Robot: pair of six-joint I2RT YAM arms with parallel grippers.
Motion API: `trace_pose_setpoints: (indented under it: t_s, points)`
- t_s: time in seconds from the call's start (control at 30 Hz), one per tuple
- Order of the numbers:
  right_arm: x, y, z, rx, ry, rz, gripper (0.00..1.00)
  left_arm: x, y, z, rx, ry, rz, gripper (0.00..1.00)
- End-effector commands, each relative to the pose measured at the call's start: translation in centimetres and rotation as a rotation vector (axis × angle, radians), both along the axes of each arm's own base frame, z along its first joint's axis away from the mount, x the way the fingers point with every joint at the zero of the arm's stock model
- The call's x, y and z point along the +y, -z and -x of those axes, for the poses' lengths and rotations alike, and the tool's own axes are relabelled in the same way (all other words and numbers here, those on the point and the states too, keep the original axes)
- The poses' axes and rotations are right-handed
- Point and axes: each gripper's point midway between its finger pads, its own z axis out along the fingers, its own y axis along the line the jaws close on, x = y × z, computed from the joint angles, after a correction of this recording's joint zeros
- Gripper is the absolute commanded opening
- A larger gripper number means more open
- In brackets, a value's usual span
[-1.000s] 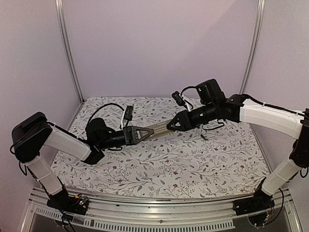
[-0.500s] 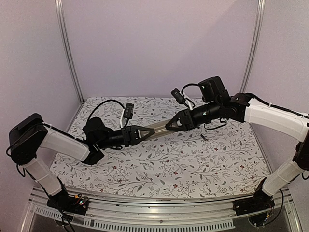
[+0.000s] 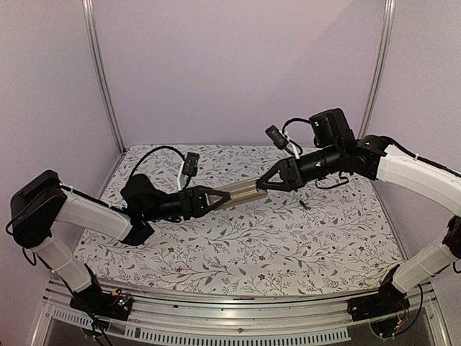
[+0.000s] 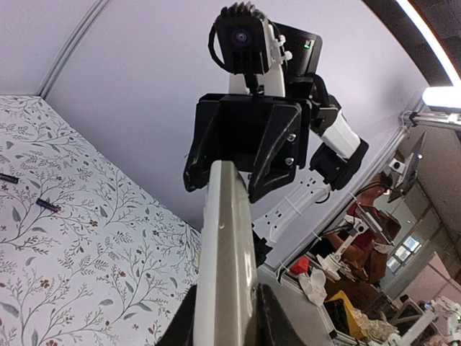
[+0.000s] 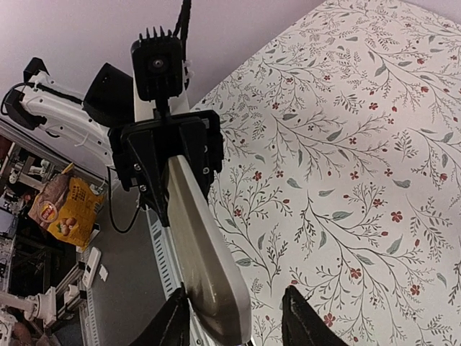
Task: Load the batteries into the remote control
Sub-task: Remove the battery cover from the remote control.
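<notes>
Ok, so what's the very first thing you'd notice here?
The long remote up in the air above the flowery tablecloth, stretched like a bridge from the left pincer, clamped on one end, to the right pincer at the other. Next, two tiny dark batteries lying on the cloth, untouched.

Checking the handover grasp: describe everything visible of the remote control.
The remote control is a slim rectangular bar, plastic-looking, with a tan-grey back and a white front edge. It hangs roughly level above the table, spanning between the arms. The left gripper is clamped on one end. The other end sits between the right gripper fingers, which are open, with a gap on one side. No recess or buttons show.
</notes>
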Motion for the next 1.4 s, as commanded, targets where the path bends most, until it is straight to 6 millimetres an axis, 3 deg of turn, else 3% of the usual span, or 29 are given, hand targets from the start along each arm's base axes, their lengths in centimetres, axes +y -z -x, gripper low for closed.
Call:
trace_pose_setpoints:
  t_s: [0.0,0.37,0.53,0.83,1.37]
  points:
    - [-0.8,0.4,1.0,0.011,-0.022,0.012,0.37,-0.1,-2.0,0.9,-0.068,0.02,0.047,0.0]
    - [-0.9,0.9,0.8,0.006,-0.01,0.024,0.24,-0.2,-2.0,0.9,-0.07,0.023,0.045,0.0]
    - [-0.8,0.5,0.4,-0.005,0.004,0.015,0.25,-0.3,-1.9,1.1,-0.07,0.03,0.042,0.0]
    - [-0.6,0.9,-0.7,0.002,0.058,0.015,0.18,-0.7,-1.8,1.5,-0.079,0.046,0.039,0.0]
    - [0.8,2.0,-1.2,0.002,0.054,0.011,0.2,-1.6,-1.9,2.1,-0.084,0.086,0.04,0.0]
